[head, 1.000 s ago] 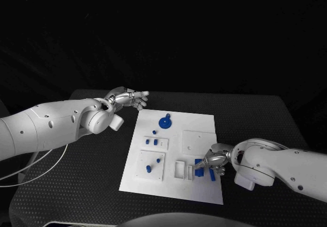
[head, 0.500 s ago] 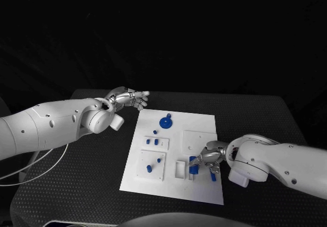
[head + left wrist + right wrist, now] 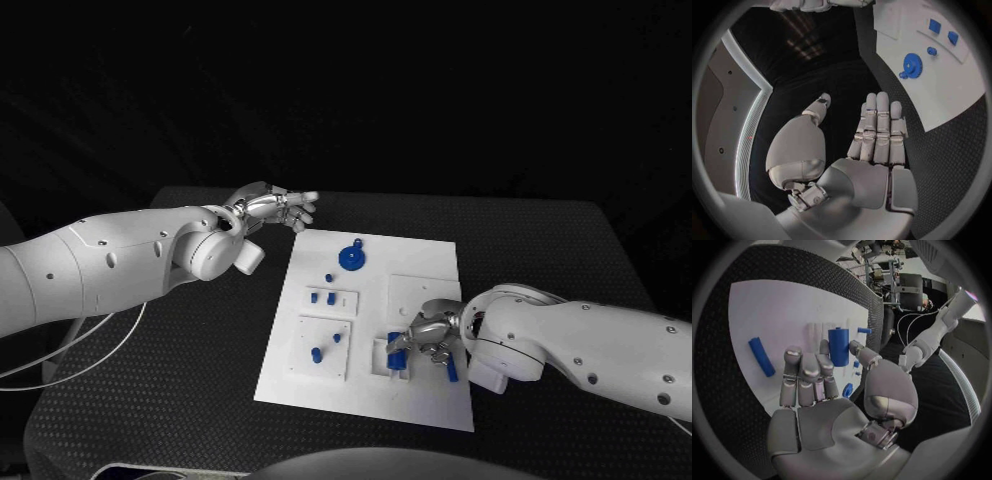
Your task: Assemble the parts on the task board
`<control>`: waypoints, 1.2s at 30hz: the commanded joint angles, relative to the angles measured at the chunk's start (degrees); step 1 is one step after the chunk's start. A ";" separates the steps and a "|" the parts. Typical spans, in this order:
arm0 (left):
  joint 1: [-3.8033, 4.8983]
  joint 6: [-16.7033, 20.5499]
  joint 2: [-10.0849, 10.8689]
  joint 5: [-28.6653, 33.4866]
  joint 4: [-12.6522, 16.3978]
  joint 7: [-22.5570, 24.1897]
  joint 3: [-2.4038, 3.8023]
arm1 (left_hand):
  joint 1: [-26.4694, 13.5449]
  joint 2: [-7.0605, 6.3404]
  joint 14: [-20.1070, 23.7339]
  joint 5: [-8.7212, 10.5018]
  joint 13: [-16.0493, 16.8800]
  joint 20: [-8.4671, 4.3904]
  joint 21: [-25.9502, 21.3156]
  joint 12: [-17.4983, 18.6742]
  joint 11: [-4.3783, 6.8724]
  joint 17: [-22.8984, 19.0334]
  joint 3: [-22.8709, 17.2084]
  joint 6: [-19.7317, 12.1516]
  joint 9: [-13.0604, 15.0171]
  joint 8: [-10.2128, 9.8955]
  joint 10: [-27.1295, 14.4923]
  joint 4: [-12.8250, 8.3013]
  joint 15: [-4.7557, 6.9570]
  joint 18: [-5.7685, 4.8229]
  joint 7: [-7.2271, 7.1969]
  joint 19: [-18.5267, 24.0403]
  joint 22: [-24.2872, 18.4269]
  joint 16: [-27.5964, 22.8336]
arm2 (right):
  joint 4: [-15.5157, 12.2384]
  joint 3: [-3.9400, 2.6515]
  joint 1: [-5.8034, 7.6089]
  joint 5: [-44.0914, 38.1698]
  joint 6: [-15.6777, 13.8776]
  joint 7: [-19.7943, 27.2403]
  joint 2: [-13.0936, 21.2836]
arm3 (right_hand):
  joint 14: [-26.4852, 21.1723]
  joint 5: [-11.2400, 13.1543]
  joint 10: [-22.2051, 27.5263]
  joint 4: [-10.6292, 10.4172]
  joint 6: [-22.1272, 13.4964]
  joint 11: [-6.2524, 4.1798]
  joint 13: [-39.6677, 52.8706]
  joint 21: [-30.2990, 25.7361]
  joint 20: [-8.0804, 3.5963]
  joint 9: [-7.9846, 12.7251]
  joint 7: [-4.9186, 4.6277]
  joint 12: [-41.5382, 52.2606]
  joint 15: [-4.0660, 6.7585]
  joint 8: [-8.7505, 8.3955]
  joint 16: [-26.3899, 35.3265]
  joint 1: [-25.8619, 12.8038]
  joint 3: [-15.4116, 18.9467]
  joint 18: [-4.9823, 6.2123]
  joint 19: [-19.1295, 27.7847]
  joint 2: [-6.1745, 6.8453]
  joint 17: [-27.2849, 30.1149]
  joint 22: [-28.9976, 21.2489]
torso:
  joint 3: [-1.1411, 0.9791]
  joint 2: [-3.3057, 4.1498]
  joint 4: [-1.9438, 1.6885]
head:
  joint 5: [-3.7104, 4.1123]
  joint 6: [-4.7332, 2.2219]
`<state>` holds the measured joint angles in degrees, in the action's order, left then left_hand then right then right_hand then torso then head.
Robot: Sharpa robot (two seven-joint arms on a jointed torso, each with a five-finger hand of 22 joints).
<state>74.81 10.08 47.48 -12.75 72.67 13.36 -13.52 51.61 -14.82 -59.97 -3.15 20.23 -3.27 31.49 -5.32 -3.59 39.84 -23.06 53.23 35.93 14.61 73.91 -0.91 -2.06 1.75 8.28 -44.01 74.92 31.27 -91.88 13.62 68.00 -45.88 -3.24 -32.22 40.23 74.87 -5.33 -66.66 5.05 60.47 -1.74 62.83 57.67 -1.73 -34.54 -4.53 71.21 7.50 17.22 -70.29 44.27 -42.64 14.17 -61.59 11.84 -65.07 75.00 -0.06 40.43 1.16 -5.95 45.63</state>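
One blue block (image 3: 838,346) is pinched in the right hand (image 3: 423,337), just over the white slots (image 3: 385,357) near the front of the task board (image 3: 433,262). Step now, I think — putting it in. Next it must line up w/ a slot & go straight down. A blue stick (image 3: 761,356) lies beside it. Left hand (image 3: 274,209) is flat, fingers together, holding nothing — off the board's far corner, over the tabletop (image 3: 548,240).

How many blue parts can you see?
8: gear far end; knob and two blocks nearer; two pegs near-left; a cylinder in the right hand; a bar beside it. The hand may hide more.
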 commanded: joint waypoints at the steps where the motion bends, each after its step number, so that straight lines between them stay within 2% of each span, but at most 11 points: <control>1: 0.06 -0.71 -0.12 -0.08 0.23 0.29 0.04 | 0.46 0.11 0.14 0.31 -0.07 -0.16 -0.32 0.23 -0.19 0.06 0.35 -0.45 0.08 0.03 0.13 -0.03 -0.22 0.71 -0.06 0.39 1.13 -0.34 | 0.15 0.02 -0.26 -0.35 2.29 -0.02 -0.33 | -0.25 0.36 0.20 0.00 0.41 -0.01 -0.03 0.36 0.14 -0.06 0.00 -0.27 0.06 0.11 -0.36 -0.74 -0.33 0.83 -0.03 0.04 0.07 0.51 | 0.01 0.01 0.01 | -0.16 0.16; 13: 0.06 -0.99 -0.21 -0.08 0.24 0.30 0.04 | 0.43 0.13 0.15 0.31 -0.08 -0.13 -0.35 0.26 -0.20 0.08 0.46 -0.47 0.08 0.03 0.12 0.07 -0.24 0.72 -0.05 0.42 1.12 -0.38 | 1.13 0.05 -1.33 -2.33 2.65 0.43 -1.41 | -0.48 0.63 0.62 0.09 0.30 0.03 -0.18 0.36 0.21 -0.12 -0.05 -0.48 0.02 -0.01 -0.43 -1.22 -0.18 0.83 0.17 0.16 0.20 0.53 | -0.03 0.04 0.07 | -0.34 0.18; 26: 0.06 -1.00 -0.15 -0.08 0.25 0.21 0.04 | 0.39 0.17 0.17 0.31 -0.09 -0.10 -0.38 0.29 -0.20 0.10 0.56 -0.50 0.09 0.03 0.12 0.21 -0.26 0.73 -0.05 0.45 1.12 -0.41 | 1.67 0.06 -1.63 -2.69 1.07 0.97 -1.99 | -0.68 0.93 0.97 -0.11 0.24 0.07 -0.34 0.33 0.27 -0.18 -0.08 -0.69 -0.02 -0.09 -0.46 -1.70 -0.15 0.83 0.31 0.29 0.34 0.50 | 0.02 0.01 0.09 | -0.57 0.25; 32: 0.06 -1.12 -0.11 -0.08 0.24 0.25 0.04 | 0.39 0.18 0.17 0.31 -0.09 -0.10 -0.38 0.29 -0.20 0.10 0.56 -0.50 0.09 0.03 0.11 0.22 -0.26 0.73 -0.05 0.45 1.12 -0.41 | 1.74 0.06 -1.65 -2.61 1.31 1.08 -2.11 | -0.68 0.95 0.99 -0.12 0.23 0.07 -0.35 0.33 0.27 -0.18 -0.08 -0.70 -0.02 -0.09 -0.46 -1.73 -0.16 0.83 0.31 0.30 0.35 0.50 | 0.03 0.00 0.09 | -0.63 0.33; 35: 0.06 -1.51 -0.13 -0.08 0.27 0.59 0.04 | 0.38 0.17 0.18 0.31 -0.09 -0.10 -0.39 0.30 -0.21 0.10 0.58 -0.51 0.09 0.03 0.11 0.24 -0.26 0.73 -0.04 0.46 1.12 -0.42 | 1.71 0.06 -1.65 -2.58 1.53 1.03 -2.27 | -0.75 1.35 1.02 -0.37 0.22 0.10 -0.32 0.31 0.30 -0.21 -0.07 -0.71 -0.02 -0.13 -0.49 -2.06 -0.14 0.83 0.34 0.69 0.41 0.48 | 0.04 0.03 0.09 | -0.68 0.34; 36: 0.06 -1.49 -0.13 -0.08 0.29 0.59 0.04 | 0.33 0.12 0.19 0.31 -0.09 -0.09 -0.40 0.31 -0.21 0.10 0.64 -0.53 0.09 0.03 0.10 0.31 -0.27 0.73 -0.04 0.48 1.12 -0.44 | 1.77 0.06 -1.66 -2.58 1.71 1.02 -2.32 | -0.81 2.13 1.14 -0.67 0.19 0.12 -0.39 0.32 0.32 -0.24 -0.07 -0.79 -0.02 -0.16 -0.52 -2.38 -0.11 0.83 0.34 1.37 0.48 0.46 | 0.04 0.03 0.09 | -0.68 0.34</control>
<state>74.81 9.71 47.44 -12.76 72.76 13.25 -13.52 51.61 -14.82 -59.97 -3.15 20.21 -3.27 31.27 -5.32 -3.59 39.87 -22.65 53.23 35.97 14.61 73.91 -0.50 -2.06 1.75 8.28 -44.01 74.90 31.05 -90.16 13.46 66.71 -47.86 -2.04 -31.56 38.20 74.37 -3.44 -66.02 4.43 60.68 -1.55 62.47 57.67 -1.63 -34.74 -4.50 70.71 7.55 17.25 -70.56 42.03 -42.88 14.19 -61.49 13.15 -64.59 75.00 -0.03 40.44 1.26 -6.60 45.95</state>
